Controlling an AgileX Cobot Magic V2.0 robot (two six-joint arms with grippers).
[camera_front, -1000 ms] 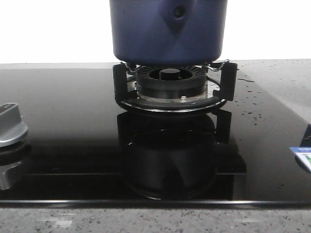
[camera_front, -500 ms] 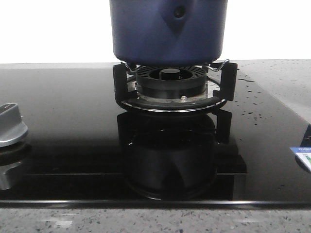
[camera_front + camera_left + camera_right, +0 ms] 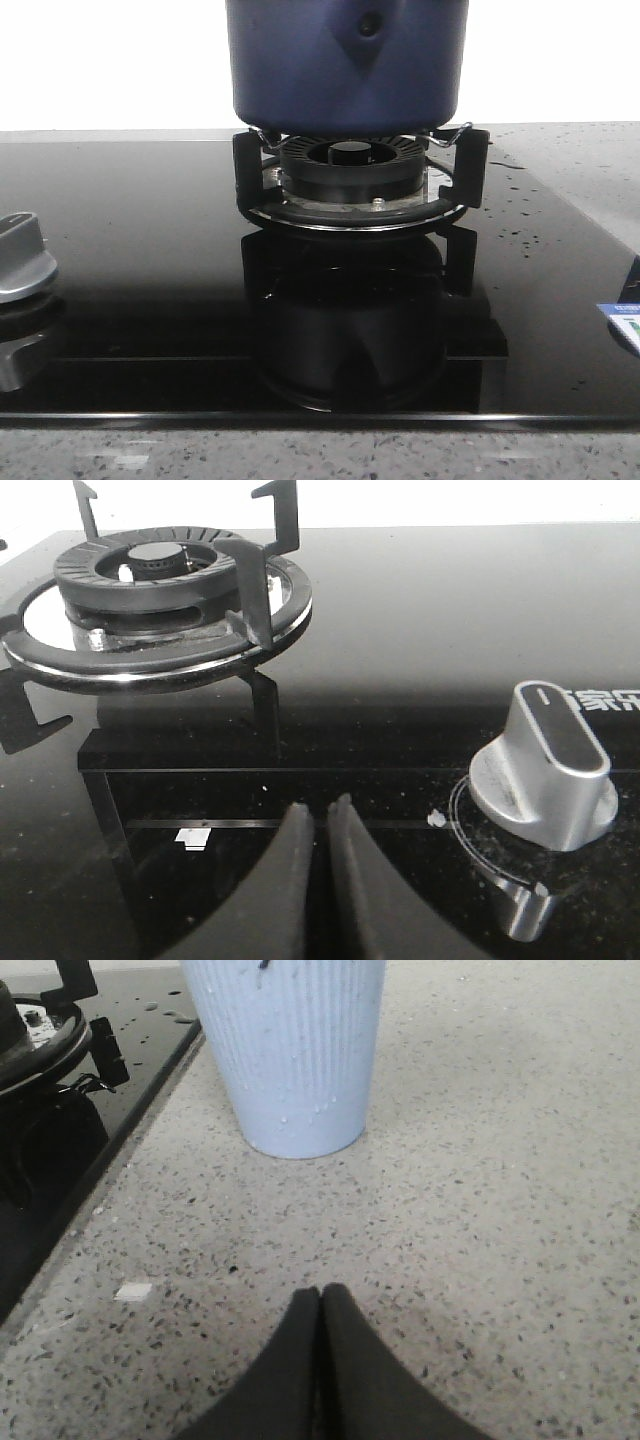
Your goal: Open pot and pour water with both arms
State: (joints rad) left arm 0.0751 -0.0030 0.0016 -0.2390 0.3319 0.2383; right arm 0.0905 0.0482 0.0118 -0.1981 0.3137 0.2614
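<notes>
The dark navy-blue pot (image 3: 345, 65) stands on the pan support of the burner (image 3: 350, 165), its teardrop bump facing the front camera. Its top is cut off by the frame, so no lid shows. Neither gripper appears in the front view. My left gripper (image 3: 318, 805) is shut and empty, hovering low over the black glass hob between a bare burner (image 3: 150, 565) and a silver knob (image 3: 545, 765). My right gripper (image 3: 321, 1290) is shut and empty, low over the speckled stone counter (image 3: 480, 1180), a short way from a pale blue ribbed cup (image 3: 285, 1050).
The black glass hob (image 3: 130, 220) has a silver knob (image 3: 20, 255) at its left edge and water droplets at the right. A blue-and-white label (image 3: 622, 320) lies at the hob's right edge. Black prongs of the pan support (image 3: 470, 165) rise around the burner.
</notes>
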